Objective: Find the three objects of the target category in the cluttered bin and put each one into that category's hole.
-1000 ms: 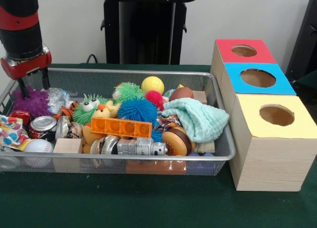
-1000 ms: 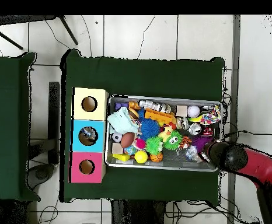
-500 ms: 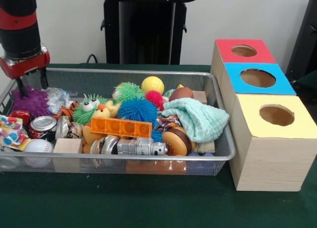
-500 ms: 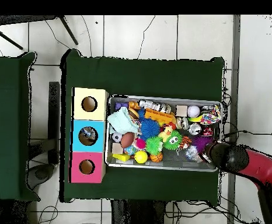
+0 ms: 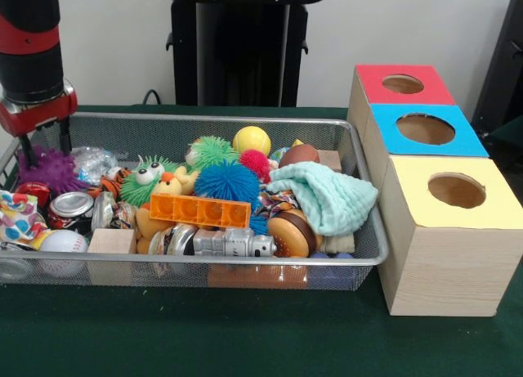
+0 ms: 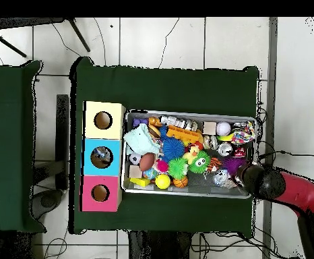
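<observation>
The arm is at the searching stage, I'd say: the gripper [image 5: 42, 145] hangs over the far corner of the wire-mesh bin [image 5: 245, 261], its two dark fingers spread apart and holding nothing, with the purple spiky ball [image 5: 51, 169] sitting right below and between them. The blue hole looks fed already, so a further pick seems to be what is being lined up. The next move, to my eye, calls for a straight drop onto that ball and a gentle squeeze, since the crinkly silver wrapper [image 5: 94, 161] and the red can [image 5: 34, 193] crowd close beside it and could get nipped too. The bin itself sits on the green cloth just beside the three boxes, the red-topped box [image 5: 402, 84], blue-topped box [image 5: 425, 129] and yellow-topped box [image 5: 456, 191] in a row. The front view shows the fingers and the gap between them plainly. From overhead the arm's black wrist covers the fingers, but that view does show something lying down inside the blue hole [image 6: 102, 156], which the front view cannot see into.
</observation>
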Tool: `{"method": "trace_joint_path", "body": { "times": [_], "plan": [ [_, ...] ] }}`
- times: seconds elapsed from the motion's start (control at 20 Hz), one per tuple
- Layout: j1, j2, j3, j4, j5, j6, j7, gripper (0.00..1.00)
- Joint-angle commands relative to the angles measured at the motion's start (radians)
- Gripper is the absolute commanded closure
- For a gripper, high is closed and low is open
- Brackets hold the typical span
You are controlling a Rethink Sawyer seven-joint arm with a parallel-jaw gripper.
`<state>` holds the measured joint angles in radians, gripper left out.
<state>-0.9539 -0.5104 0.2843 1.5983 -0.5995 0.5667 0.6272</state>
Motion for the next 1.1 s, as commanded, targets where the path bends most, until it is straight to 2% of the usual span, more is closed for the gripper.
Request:
{"method": "trace_joint_path", "body": {
  "times": [0.05,0.55,0.8,0.85,1.0,1.1],
  "plan": [
    [-0.007,0.097,0.038,-0.071,-0.083,-0.109,0.040,0.00],
    [-0.033,0.155,0.056,-0.089,-0.087,-0.159,0.023,0.00],
    [-0.034,0.170,0.049,-0.097,-0.112,-0.177,0.011,0.00],
    [-0.022,0.169,0.026,-0.106,-0.113,-0.169,0.031,1.00],
    [-0.044,0.168,0.055,-0.093,-0.117,-0.184,0.001,1.00],
    [-0.028,0.164,0.035,-0.100,-0.112,-0.166,0.020,1.00]
  ]
}}
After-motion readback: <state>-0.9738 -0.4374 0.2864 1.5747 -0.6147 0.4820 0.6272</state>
